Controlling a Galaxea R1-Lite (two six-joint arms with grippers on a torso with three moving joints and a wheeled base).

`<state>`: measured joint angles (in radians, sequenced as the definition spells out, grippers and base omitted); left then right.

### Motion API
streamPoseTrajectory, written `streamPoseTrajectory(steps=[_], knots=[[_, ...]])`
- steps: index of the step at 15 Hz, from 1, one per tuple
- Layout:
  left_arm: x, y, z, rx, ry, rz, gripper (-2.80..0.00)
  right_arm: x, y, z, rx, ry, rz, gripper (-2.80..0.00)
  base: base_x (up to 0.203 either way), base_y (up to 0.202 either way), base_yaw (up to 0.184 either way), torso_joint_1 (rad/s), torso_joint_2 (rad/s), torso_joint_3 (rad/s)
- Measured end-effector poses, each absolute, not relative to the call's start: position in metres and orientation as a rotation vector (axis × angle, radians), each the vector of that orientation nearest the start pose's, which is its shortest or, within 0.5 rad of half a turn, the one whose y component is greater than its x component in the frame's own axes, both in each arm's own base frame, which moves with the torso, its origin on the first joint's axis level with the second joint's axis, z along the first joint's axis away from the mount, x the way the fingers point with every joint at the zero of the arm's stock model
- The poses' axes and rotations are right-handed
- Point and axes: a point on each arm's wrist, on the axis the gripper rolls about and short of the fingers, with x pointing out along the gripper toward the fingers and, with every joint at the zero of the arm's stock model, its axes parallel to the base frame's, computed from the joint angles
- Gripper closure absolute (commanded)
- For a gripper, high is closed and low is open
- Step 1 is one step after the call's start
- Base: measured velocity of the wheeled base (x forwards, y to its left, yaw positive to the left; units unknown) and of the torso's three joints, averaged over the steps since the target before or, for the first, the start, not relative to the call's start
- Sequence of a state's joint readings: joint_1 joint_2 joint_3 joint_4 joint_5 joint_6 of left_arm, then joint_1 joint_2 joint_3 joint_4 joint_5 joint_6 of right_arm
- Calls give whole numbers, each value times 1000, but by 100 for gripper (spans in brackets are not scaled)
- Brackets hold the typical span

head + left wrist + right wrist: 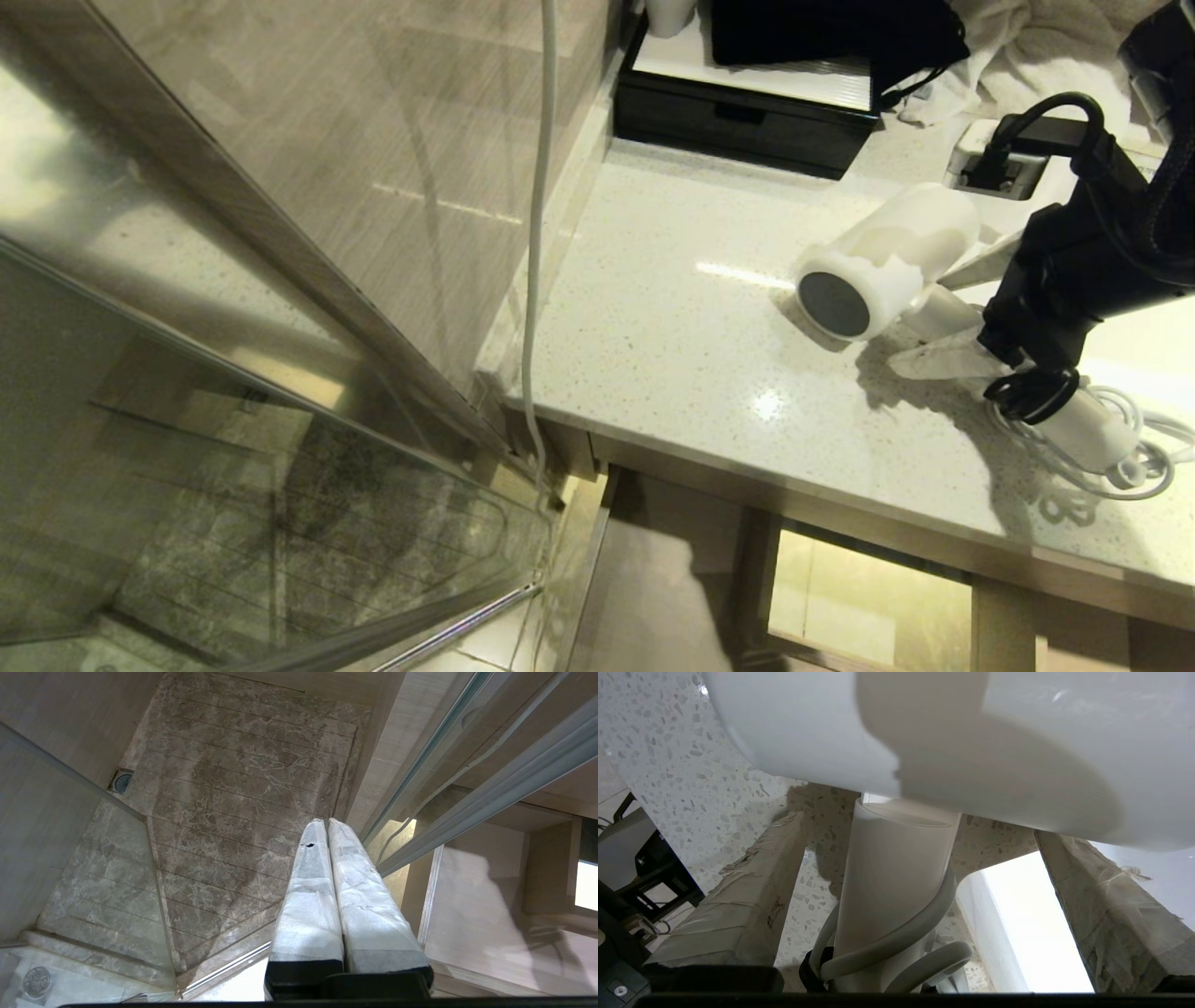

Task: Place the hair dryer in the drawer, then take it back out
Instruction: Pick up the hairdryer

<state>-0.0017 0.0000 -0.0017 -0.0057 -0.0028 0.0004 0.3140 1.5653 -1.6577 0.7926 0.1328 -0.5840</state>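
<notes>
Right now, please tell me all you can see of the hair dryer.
The hair dryer is white smooth plastic, lying on the speckled countertop, its dark grey round end facing the counter's front edge. Its handle sits between the open fingers of the right end effector, untouched. The white cord lies coiled beside the handle.

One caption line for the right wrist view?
Open right tool straddles the hair dryer handle on the speckled counter.

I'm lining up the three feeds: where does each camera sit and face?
Head: looks down on the counter, hair dryer and right tool.
Left wrist: behind the shut left tool, faces the shower floor.
Right wrist: behind open fingers straddling the dryer's handle.
Head and right wrist share the dryer.
</notes>
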Motion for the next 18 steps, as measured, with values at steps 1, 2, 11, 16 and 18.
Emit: streamPoseTrajectory(steps=[1, 2, 11, 16, 18], knots=[[-23, 0, 76, 0, -7, -4, 0, 232, 78, 324, -615, 557, 621, -280, 0, 0, 0, 0, 0, 0], [-23, 0, 77, 0, -7, -4, 0, 233, 79, 323, -617, 555, 613, -280, 0, 0, 0, 0, 0, 0], [-23, 0, 76, 0, -7, -4, 0, 237, 83, 312, -640, 561, 578, 0, 0, 0, 0, 0, 0, 0], [-23, 0, 77, 0, -7, -5, 0, 230, 81, 314, -640, 575, 545, 0, 0, 0, 0, 0, 0, 0], [-23, 0, 76, 0, -7, -5, 0, 224, 78, 315, -603, 579, 535, 0, 0, 0, 0, 0, 0, 0]])
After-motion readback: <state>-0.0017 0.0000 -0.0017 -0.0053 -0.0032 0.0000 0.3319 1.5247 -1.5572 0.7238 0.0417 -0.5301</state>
